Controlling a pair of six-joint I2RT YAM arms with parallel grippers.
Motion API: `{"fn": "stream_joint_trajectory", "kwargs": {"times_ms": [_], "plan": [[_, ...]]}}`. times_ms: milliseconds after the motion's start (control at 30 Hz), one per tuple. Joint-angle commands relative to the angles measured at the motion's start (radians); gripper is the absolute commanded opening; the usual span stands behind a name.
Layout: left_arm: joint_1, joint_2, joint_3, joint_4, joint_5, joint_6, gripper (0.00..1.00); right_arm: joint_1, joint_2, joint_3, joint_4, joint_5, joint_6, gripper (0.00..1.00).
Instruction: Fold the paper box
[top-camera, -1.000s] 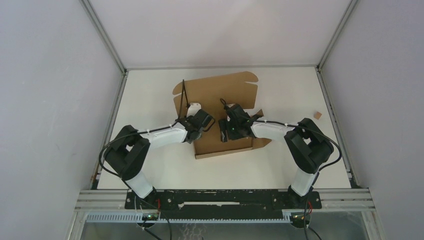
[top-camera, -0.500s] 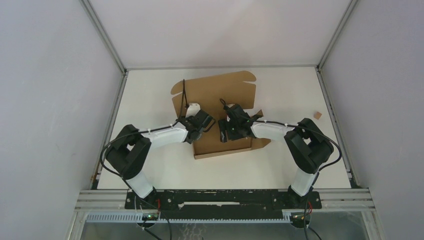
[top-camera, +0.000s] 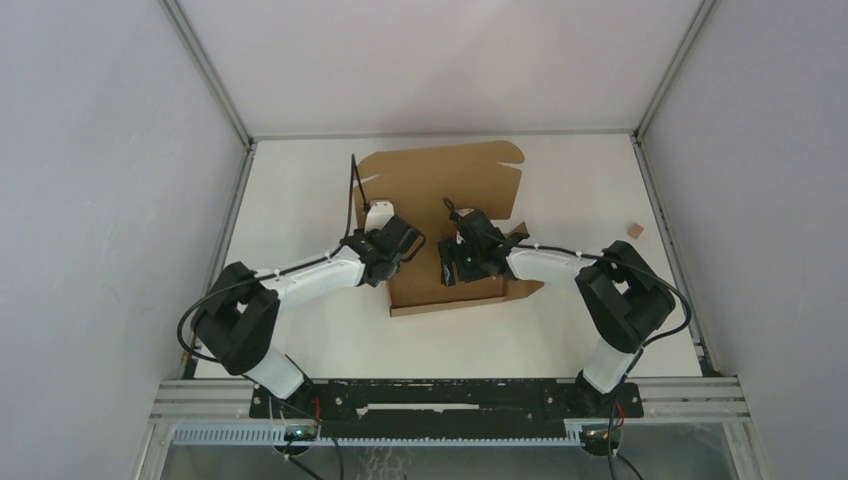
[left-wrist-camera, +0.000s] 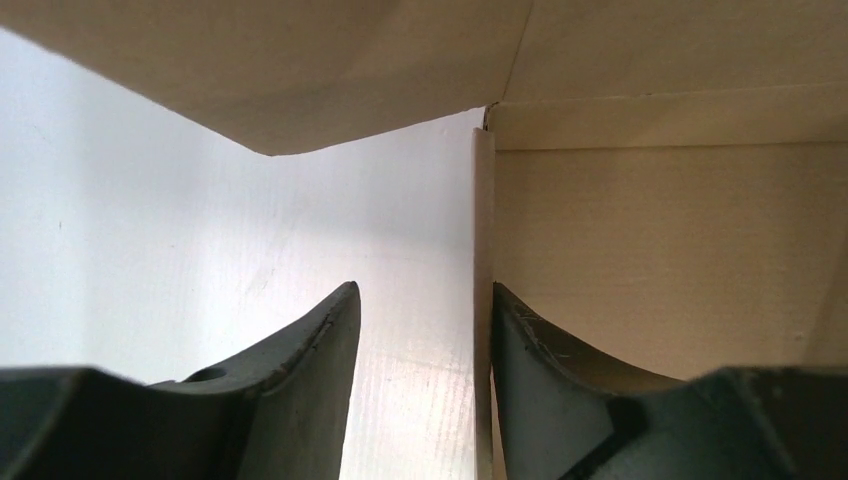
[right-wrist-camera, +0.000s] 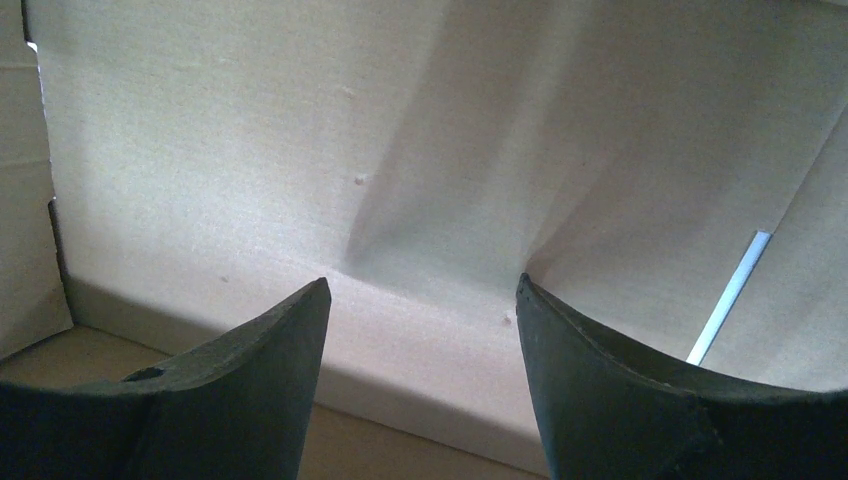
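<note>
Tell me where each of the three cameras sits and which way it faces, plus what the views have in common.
Top external: fixed above and behind the robot, looking down on the table; the left arm and right arm show whole, left gripper and right gripper over the paper box.
Left wrist: on the left arm, looking along its parted fingers, which straddle an upright box wall.
Right wrist: on the right arm, looking past its parted fingers at a box panel.
Shared: all three see the brown box.
</note>
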Motion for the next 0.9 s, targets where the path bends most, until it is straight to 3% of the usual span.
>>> {"fn": "stream_joint_trajectory", "kwargs": {"times_ms": [0,333,567,867], "plan": [[0.008,-0.041,0.072,-0.021,-0.067,-0.001,0.54,-0.018,-0.029,-0.021,-0.077,0.013,0.003,0.78],[0.017,-0.007,-0.036,0.167,-0.033,0.073,0.55,-0.026,-0.185,0.045,-0.139,-0.068,-0.018,0.81],[0.010,-0.070,-0.065,0.241,0.102,0.075,0.54,-0.026,-0.319,0.047,-0.256,0.095,0.012,0.81],[-0.032,-0.104,0.029,0.174,0.266,0.072,0.51,-0.329,-0.471,0.026,-0.339,0.146,0.101,0.77]]}}
